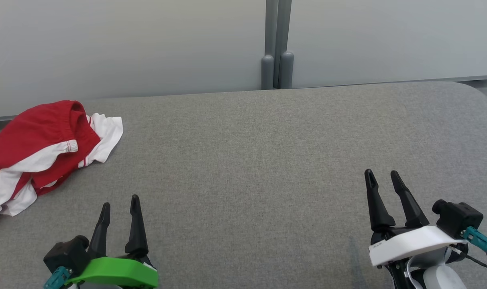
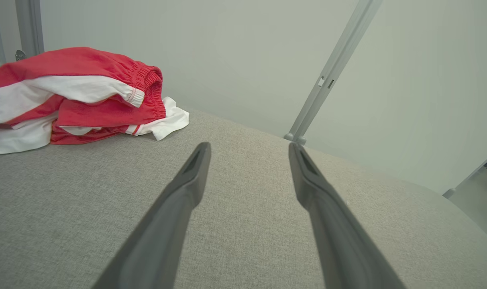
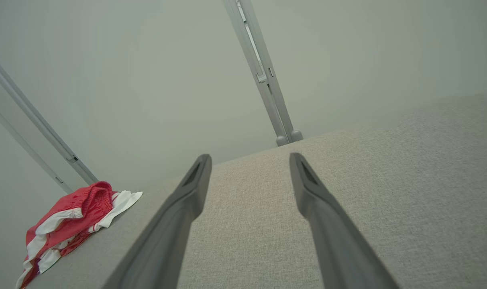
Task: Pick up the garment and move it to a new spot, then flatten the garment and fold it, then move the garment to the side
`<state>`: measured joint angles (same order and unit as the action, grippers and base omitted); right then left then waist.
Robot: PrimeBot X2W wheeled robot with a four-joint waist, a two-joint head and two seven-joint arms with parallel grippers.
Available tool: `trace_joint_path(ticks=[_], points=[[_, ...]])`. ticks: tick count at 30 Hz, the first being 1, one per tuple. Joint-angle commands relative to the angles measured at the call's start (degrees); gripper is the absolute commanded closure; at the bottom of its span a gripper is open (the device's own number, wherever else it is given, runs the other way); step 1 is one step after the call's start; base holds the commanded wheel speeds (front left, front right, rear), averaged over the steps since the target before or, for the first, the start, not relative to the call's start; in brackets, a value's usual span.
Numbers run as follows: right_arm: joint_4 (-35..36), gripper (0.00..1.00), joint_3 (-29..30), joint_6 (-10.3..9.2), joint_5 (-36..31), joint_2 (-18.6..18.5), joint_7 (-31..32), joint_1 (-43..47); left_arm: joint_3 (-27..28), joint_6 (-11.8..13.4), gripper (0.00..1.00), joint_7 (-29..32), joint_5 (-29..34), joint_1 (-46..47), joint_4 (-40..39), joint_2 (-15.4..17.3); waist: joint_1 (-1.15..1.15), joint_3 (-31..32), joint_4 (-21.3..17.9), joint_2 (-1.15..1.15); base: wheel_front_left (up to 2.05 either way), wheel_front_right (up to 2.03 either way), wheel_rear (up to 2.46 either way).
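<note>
- The garment, a red piece with white panels and a gathered elastic edge, lies bunched in a heap at the middle left of the head view. It runs off the left edge of the frame.
- Its long axis slants from the lower left up toward the upper right. The elastic edge and a white flap sit at the upper-right end of the heap.
- The left gripper sits at the lower left of the head view with its two dark fingers spread apart and nothing between them.
- The garment lies up and to the left of those fingertips, near but not touching. In the left wrist view it fills the upper left corner, off the line the fingers point along.
- The right gripper is at the lower right, fingers likewise parted and empty, well apart from the garment. In the right wrist view the garment is small in the lower left corner.
- The left arm is plainly the nearer one, so the first reach probably falls to it, swinging leftward.
- The grey woven table top spans the frame, giving room to spread the cloth in the middle.
- Behind it stand pale wall panels joined at a grey post.
</note>
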<state>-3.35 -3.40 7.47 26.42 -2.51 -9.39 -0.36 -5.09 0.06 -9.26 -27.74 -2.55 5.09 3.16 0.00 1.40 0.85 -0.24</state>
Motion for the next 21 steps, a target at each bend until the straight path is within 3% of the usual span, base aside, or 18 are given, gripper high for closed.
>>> trace_joint_path(ticks=[1, 21], points=[[0.50, 0.00, -0.20, 0.02, -2.00, -0.34, -0.67, -0.10, -0.09, 0.28, 0.00, -0.62, 1.83, -0.30, -0.33, 0.58, 0.00, 0.04, 0.03, 0.15, 0.00, 0.00, 0.00], [0.03, 0.00, -1.73, 0.03, -13.04, -0.43, -3.13, 0.69, -1.08, 1.01, 0.00, -3.16, 10.33, -1.70, 0.87, 0.78, 0.00, 0.78, 0.15, 0.19, 0.00, 0.00, 0.00]])
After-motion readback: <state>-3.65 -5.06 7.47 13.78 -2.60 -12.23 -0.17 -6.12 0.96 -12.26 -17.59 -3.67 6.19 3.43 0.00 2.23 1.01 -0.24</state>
